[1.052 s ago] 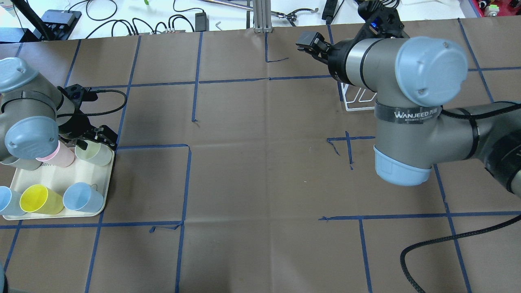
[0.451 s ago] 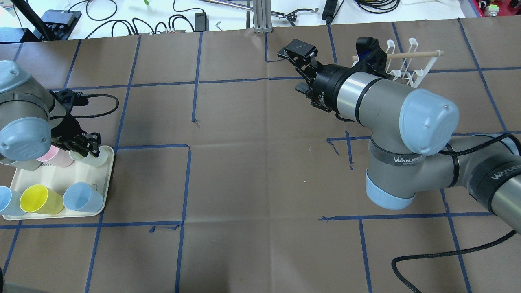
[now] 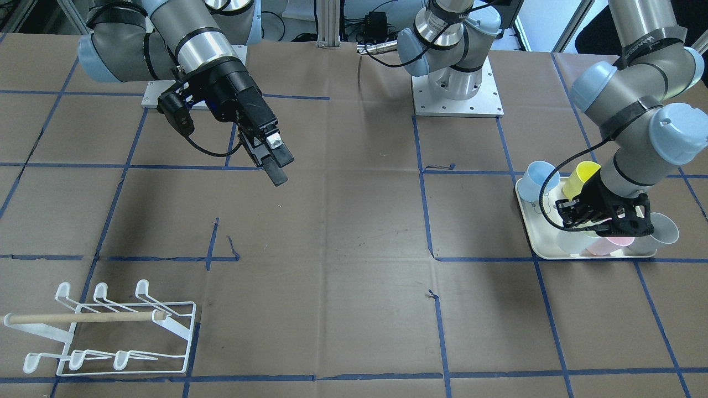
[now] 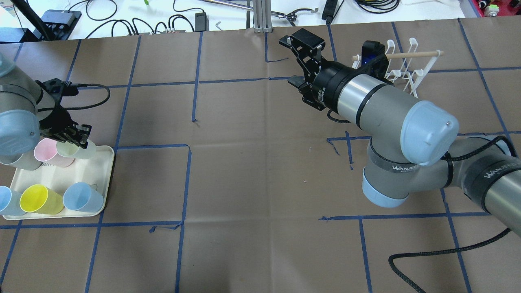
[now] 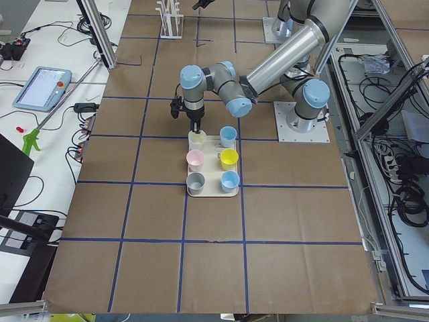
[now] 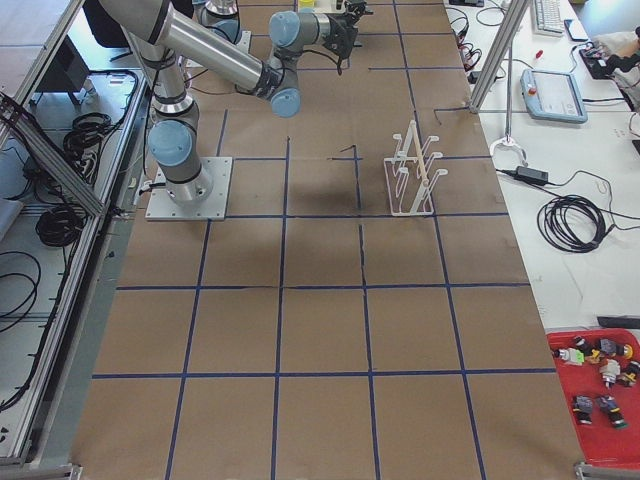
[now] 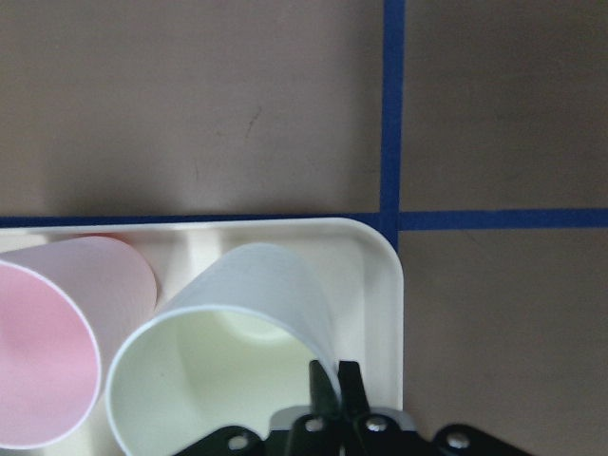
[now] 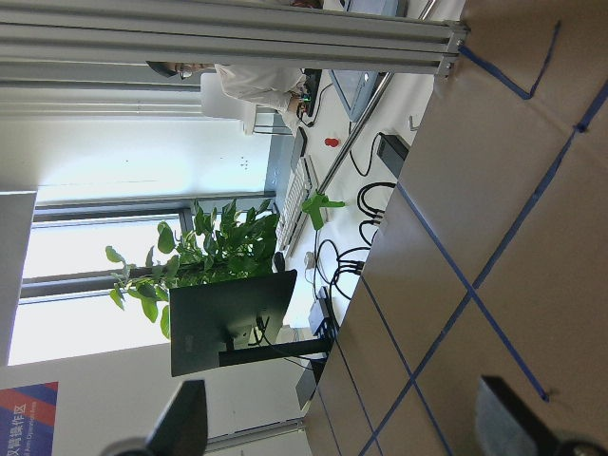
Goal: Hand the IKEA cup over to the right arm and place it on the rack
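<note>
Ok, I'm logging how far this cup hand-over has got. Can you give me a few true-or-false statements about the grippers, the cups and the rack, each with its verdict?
1. The left gripper has its fingers shut on the rim of the pale green cup. True.
2. The right gripper holds a cup. False: it is open and empty, in the air over the table.
3. A cup already hangs on the rack. False: the rack holds no cup.
4. The yellow cup sits on the tray. True.
</note>
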Controlling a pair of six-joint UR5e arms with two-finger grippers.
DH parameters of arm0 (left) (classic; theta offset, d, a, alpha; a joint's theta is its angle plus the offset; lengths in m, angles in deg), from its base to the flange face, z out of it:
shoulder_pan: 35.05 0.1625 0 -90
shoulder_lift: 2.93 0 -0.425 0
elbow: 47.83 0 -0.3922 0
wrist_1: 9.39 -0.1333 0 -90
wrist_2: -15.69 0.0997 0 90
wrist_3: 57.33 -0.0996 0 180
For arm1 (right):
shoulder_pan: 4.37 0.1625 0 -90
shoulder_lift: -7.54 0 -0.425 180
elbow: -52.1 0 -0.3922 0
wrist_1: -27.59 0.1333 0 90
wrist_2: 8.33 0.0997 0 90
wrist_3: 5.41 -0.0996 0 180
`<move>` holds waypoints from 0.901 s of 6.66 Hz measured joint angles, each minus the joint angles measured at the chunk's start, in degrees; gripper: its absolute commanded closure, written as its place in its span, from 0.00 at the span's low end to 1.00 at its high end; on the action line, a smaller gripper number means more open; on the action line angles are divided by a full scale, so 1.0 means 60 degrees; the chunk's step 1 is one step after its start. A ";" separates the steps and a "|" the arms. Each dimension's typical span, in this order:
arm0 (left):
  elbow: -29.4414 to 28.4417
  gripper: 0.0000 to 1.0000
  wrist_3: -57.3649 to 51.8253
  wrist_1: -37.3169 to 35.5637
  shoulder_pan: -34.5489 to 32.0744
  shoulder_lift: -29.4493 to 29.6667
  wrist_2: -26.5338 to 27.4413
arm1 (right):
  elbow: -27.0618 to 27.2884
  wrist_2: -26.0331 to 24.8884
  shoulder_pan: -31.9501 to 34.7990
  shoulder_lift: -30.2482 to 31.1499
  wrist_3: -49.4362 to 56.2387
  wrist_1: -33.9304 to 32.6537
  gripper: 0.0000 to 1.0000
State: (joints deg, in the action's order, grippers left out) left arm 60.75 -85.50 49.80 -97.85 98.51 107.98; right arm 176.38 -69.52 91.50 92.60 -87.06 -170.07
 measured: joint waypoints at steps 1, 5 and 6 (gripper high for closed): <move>-0.0547 1.00 0.0032 0.0607 -0.0039 -0.0183 -0.0253 | -0.0028 0.0002 -0.0005 -0.0122 -0.0224 -0.0051 0.00; -0.4506 1.00 0.0073 0.4069 -0.1193 -0.0329 -0.1100 | 0.0007 -0.0067 -0.0036 -0.0303 -0.0361 -0.0035 0.00; -0.4822 1.00 0.0074 0.4191 -0.1390 -0.0402 -0.2076 | 0.0020 -0.0109 -0.0031 -0.0287 -0.0336 -0.0034 0.00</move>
State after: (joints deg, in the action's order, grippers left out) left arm 31.81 -85.06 74.94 -106.19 96.10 95.52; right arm 176.50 -70.17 91.31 90.87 -89.08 -170.27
